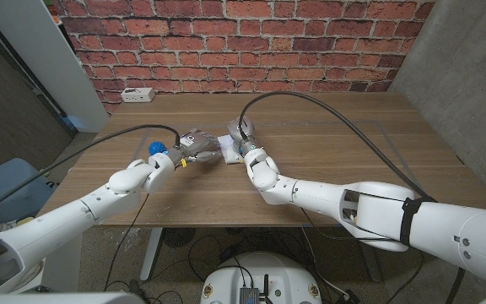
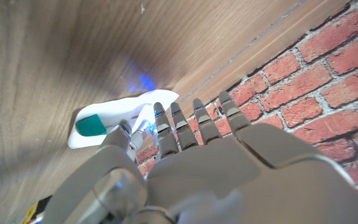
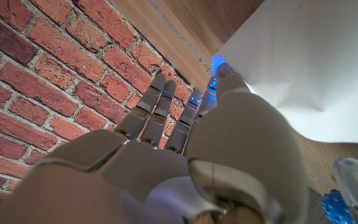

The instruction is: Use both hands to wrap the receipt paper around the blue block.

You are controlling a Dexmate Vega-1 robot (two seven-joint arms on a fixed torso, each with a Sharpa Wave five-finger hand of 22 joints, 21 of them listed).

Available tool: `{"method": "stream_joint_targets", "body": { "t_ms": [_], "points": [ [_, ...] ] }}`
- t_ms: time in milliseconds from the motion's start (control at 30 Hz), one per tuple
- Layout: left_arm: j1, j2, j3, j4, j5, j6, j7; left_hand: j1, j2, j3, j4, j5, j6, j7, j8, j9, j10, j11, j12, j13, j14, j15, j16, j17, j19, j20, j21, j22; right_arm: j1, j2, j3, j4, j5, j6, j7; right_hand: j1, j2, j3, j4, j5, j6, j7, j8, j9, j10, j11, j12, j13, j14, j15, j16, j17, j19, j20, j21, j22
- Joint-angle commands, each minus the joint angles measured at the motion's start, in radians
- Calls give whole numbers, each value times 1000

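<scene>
Fingers (image 3: 224,76) of right hand (image 1: 245,149) touch receipt paper (image 3: 303,62) edge.

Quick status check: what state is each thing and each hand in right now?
Receipt paper: lying on the table, partly folded over the block.
Blue block: on the paper, one end uncovered.
Left hand: fingers at the paper; grip unclear.
Right hand: fingers on the paper's edge; grip unclear.

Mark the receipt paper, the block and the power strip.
receipt paper (image 3: 303,62), right wrist view, on the flat white sheet
block (image 2: 92,126), left wrist view, on its teal face showing through the paper
power strip (image 1: 137,95), head view, on its white top, at the table's far corner
</scene>
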Motion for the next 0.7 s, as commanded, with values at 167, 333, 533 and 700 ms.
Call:
{"method": "stream_joint_targets", "body": {
  "t_ms": [167,333,533,700],
  "points": [
    [26,36,-32,-43,-103,33,-29,-63,-46,-13,19,-13,-290,-49,-55,5,-224,2,-74,9,-187,5,-47,12,-177,-10,-77,14,17,2,-28,19,11,49,-5,6,11,9,2,-2,24,-12,4,3,9,0,-1,3,9,-173,-5,3,4,-1,3,1],
    [-21,21,-6,-30,-108,31,-145,-122,-70,-41,43,-8,-383,-50,-50,3,-320,-6,-71,7,-316,22,-48,12,-271,-14,-104,21,17,3,-27,26,14,58,-22,6,10,9,1,-2,23,-12,3,3,9,1,-2,3,10,-173,-4,3,4,-1,3,1],
    [-65,0,20,2,-112,-4,-197,-144,-79,-53,53,-6,-399,-48,-47,2,-343,-18,-68,6,-360,23,-49,12,-288,-15,-105,22,15,-1,-27,27,15,74,-39,5,10,11,0,-2,24,-12,1,2,12,5,-3,3,12,-173,-5,3,5,0,3,1],
    [-105,-19,42,32,-118,-38,-244,-167,-85,-65,66,-1,-428,-69,-49,1,-375,-34,-70,4,-404,25,-49,11,-293,-11,-101,23,17,2,-27,34,15,81,-50,5,10,11,0,-3,26,-11,0,2,14,1,-3,4,14,-173,-6,3,6,0,4,1]
  ]
}}
